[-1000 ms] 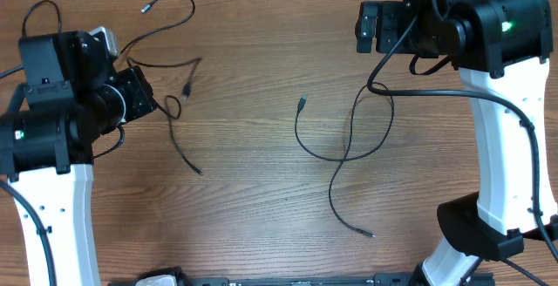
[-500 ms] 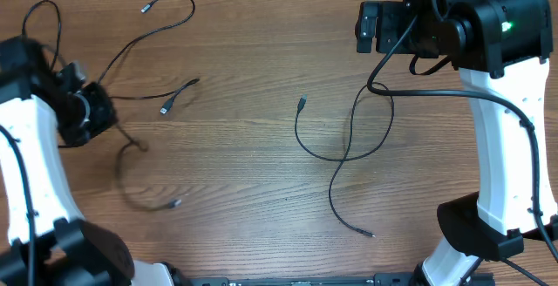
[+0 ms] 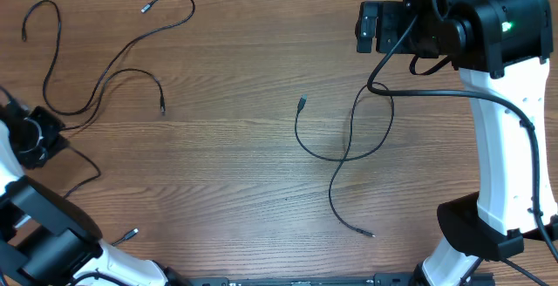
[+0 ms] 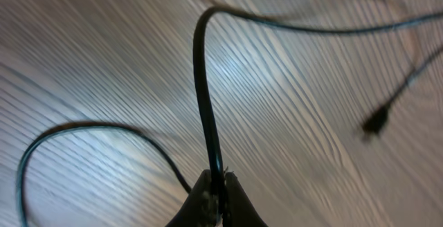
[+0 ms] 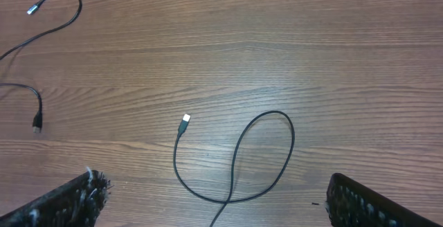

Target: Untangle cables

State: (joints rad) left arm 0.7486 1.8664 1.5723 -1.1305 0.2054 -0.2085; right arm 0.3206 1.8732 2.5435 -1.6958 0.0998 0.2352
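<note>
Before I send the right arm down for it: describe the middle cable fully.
The middle cable is a thin black cord lying flat on the wooden table. It curls into one loop crossing itself, with a pale plug tip at one end and the tail running toward the front edge. Nothing grips it.

The right arm [image 3: 499,146] and left arm [image 3: 39,234] are white links with black joints. The right one bears a green light [image 3: 506,26] and a thick black wire [image 3: 514,112]. The right end effector [image 5: 218,199] is black.
</note>
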